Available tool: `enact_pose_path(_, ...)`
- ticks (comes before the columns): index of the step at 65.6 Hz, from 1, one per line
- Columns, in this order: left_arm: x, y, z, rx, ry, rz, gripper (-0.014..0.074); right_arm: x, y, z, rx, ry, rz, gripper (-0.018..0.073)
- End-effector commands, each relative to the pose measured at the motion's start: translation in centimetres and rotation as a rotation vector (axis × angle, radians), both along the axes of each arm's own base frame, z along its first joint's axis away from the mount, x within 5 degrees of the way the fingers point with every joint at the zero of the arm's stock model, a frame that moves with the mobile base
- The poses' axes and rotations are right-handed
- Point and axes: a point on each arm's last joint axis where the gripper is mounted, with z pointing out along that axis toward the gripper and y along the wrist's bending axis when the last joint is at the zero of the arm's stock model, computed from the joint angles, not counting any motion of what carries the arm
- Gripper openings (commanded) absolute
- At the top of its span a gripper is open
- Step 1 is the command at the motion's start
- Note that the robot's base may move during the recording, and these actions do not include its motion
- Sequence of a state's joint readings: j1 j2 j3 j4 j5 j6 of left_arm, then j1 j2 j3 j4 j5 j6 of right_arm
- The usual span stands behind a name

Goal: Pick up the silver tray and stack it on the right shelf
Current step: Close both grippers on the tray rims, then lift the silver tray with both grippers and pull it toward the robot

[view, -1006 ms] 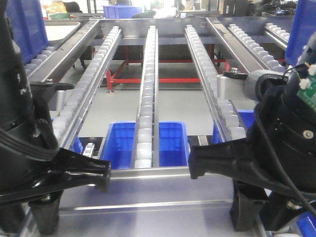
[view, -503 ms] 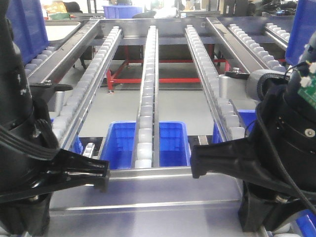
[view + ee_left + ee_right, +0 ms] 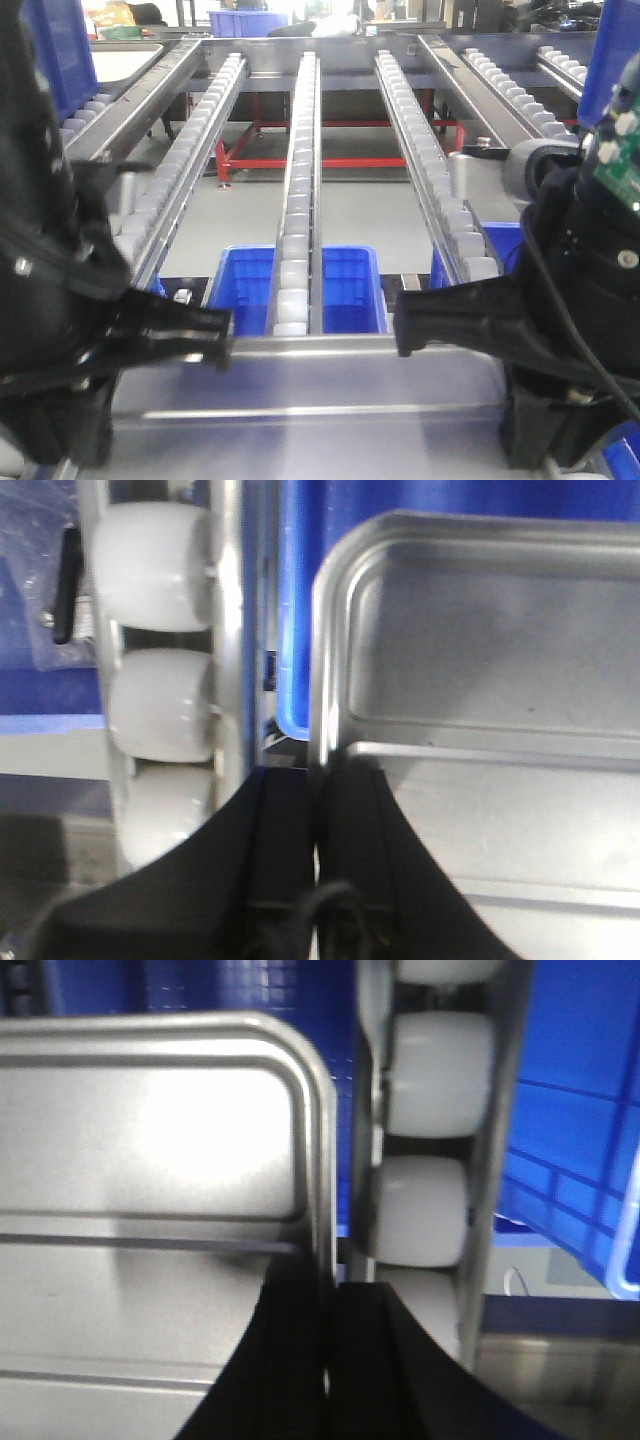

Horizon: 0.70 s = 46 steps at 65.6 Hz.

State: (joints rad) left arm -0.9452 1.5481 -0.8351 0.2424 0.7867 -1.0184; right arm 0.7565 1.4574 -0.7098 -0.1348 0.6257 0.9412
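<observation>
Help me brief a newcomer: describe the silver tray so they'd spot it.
Find the rack of white roller tracks. At its near end, the silver tray spans between the left gripper and right gripper, rims pinched. It's shiny ridged metal, unlike the blue bins below.

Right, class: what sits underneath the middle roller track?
A blue bin sits below the middle roller track, with grey floor and a red frame farther back. The bin's near side is hidden behind the silver tray.
</observation>
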Motion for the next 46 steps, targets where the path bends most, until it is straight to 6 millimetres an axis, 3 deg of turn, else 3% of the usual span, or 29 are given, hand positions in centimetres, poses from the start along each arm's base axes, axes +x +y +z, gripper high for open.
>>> enact_pose_path(1,0.1,-0.5,3.2,-0.078,-0.054,-0.006,-0.0092,0.8,0.7,2.2,0.052,-0.06,-0.005,0.0058)
enact_pose_path(23,-0.3,0.8,6.2,-0.106,-0.111,0.002,-0.0092,1.8,1.5,4.9,0.069,-0.088,-0.023,0.0058)
enact_pose_path(46,-1.3,0.8,6.1,-0.107,-0.067,0.001,-0.0092,-1.0,-0.6,7.7,0.137,-0.117,-0.088,0.0058)
